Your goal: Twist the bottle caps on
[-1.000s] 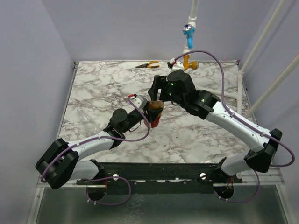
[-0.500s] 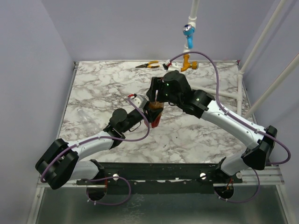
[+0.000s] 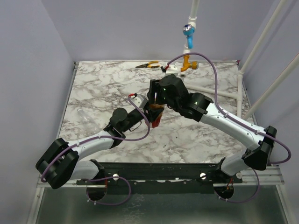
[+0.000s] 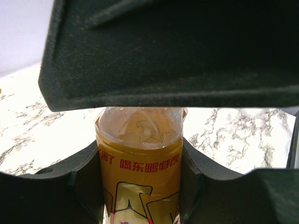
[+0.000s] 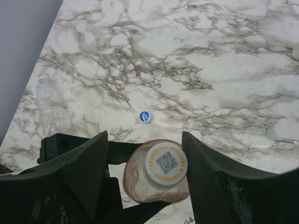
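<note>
Two end effectors meet near the middle of the counter (image 5: 233, 56). My left end effector (image 4: 140, 186) is clamped on the upright bottle (image 4: 139, 163). My right end effector (image 5: 144, 149) hangs open above it, fingers either side of the pale cap (image 5: 166, 164) on its neck. A blue cap (image 5: 145, 116) lies nearby.

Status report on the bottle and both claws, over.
Left claw shut on bottle. Right claw open, astride white cap atop it. Loose blue cap lying clear; nothing in the way.
</note>
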`<action>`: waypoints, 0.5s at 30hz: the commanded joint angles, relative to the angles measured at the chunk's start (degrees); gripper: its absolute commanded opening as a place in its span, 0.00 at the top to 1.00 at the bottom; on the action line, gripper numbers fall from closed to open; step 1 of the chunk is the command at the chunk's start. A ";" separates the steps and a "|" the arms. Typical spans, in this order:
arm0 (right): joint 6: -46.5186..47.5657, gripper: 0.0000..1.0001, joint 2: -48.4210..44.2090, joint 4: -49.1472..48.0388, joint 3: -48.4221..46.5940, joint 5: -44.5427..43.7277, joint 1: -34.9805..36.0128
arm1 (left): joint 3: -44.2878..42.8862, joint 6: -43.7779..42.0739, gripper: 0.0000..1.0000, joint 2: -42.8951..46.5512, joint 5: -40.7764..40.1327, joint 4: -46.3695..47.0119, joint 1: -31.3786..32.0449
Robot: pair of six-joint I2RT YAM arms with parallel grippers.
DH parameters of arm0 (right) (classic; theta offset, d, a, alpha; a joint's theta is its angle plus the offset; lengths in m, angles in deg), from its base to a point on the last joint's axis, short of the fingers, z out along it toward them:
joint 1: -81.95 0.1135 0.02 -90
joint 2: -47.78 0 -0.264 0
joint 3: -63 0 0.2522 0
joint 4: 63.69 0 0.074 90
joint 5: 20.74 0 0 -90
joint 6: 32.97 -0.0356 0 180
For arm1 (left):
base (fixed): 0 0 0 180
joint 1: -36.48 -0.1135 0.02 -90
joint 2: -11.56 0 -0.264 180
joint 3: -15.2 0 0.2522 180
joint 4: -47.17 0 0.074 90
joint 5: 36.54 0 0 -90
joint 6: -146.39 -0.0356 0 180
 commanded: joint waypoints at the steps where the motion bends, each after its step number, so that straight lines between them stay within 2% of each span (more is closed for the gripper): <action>1: -0.37 0.33 -2.65 0.84 -0.34 -1.06 2.08 | -2.03 0.26 0.77 -1.35 1.50 0.45 -0.67; 12: -3.51 0.32 -8.66 5.66 0.34 -3.69 4.96 | -3.37 -0.11 0.77 -1.63 3.02 -0.36 -1.94; 15: -3.55 0.26 -9.79 6.33 2.13 -4.73 3.90 | -3.86 -0.44 0.77 -0.70 3.34 -1.40 -1.90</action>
